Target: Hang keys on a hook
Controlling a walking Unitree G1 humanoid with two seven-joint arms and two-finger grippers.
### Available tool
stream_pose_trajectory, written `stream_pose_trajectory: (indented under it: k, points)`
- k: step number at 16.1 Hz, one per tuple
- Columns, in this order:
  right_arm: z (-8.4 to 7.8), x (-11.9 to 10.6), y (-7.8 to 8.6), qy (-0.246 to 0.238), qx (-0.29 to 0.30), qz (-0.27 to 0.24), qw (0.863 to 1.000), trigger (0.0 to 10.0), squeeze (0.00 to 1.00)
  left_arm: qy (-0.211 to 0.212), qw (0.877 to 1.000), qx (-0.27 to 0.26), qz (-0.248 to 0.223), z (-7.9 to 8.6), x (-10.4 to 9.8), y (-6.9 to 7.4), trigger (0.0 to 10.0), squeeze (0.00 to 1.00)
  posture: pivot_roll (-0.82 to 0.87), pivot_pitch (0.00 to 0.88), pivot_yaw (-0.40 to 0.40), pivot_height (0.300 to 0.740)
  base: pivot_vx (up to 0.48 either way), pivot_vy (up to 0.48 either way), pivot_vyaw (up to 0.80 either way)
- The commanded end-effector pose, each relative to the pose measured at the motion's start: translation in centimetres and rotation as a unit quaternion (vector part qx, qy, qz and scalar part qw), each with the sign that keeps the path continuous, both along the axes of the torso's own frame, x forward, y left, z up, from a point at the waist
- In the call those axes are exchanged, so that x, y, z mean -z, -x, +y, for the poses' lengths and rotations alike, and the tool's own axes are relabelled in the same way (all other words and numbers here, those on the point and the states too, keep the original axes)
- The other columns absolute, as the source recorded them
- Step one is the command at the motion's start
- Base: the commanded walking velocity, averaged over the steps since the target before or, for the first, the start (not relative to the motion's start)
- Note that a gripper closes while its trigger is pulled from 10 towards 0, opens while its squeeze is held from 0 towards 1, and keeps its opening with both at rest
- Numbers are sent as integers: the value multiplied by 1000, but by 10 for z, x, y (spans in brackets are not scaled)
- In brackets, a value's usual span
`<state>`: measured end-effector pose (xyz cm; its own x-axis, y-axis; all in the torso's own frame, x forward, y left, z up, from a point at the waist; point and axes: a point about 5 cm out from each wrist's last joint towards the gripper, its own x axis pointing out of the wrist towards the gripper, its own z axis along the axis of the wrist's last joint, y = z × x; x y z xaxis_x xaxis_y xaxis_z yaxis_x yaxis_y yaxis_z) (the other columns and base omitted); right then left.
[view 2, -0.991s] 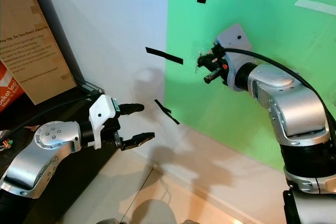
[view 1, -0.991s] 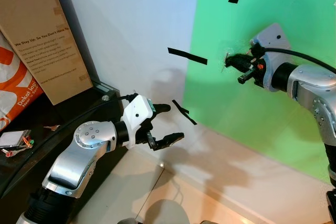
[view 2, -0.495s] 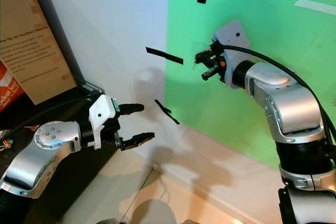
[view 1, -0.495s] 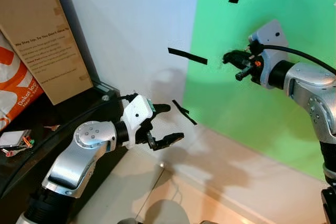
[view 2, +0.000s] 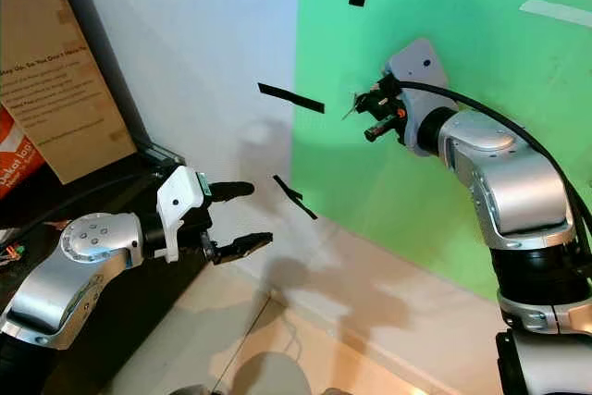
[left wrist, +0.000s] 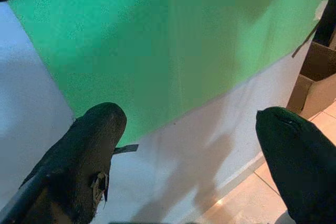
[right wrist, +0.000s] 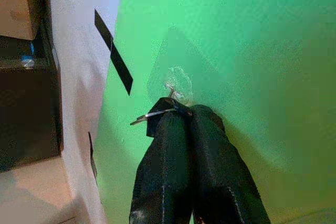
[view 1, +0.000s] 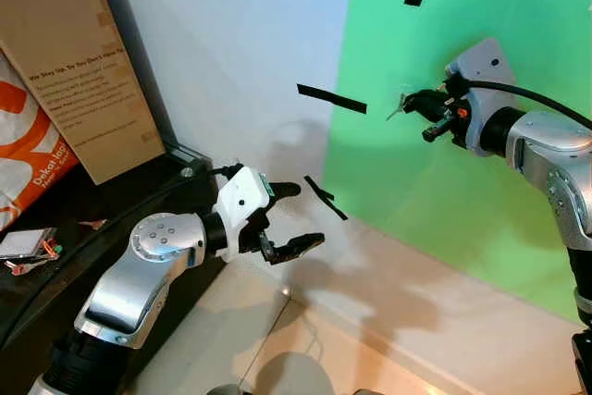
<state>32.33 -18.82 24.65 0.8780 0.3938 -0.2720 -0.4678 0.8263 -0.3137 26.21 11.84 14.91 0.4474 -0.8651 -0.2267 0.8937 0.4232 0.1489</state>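
Both arms are clad in silver shells with black joint rings. A round cap ringed with small screws is seen behind the left gripper (view 1: 294,219). White wrist blocks and a black cable are carried behind the right gripper (view 1: 418,113), with orange marks nearby.

Your backdrop: wall, green sheet, tape, boxes.
You have a cardboard box (view 1: 79,62) at ten o'clock on a dark shelf (view 1: 111,201), an orange bag (view 1: 28,150) beside it; black tape strips (view 1: 331,99) cross the white wall (view 1: 231,34) and green sheet (view 1: 444,182).
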Motion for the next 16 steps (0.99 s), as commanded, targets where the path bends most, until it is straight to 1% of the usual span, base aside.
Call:
stream_pose_trajectory:
  k: [1,3,6,9,16]
  points:
    - [-3,1,-1,13,8,-1,1000,10000,0,2,1000,-7,-16,1,-5,-4,10000,0,-61,0,-13,740,0,0,0]
    - [1,5,0,14,1,4,1000,10000,0,13,1000,-16,-23,0,-10,-8,10000,0,-61,0,-11,740,0,0,0]
    - [-1,7,1,20,2,6,1000,10000,0,19,999,-20,-27,0,-12,-9,10000,0,-62,0,-11,740,0,0,0]
    - [1,8,3,22,-8,8,1000,10000,0,29,999,-26,-33,-1,-14,-12,10000,0,-64,0,-10,740,0,0,0]
    - [13,9,0,20,-18,-7,1000,10000,0,34,998,-28,-38,-2,-16,-13,10000,0,-60,0,-14,740,0,0,0]
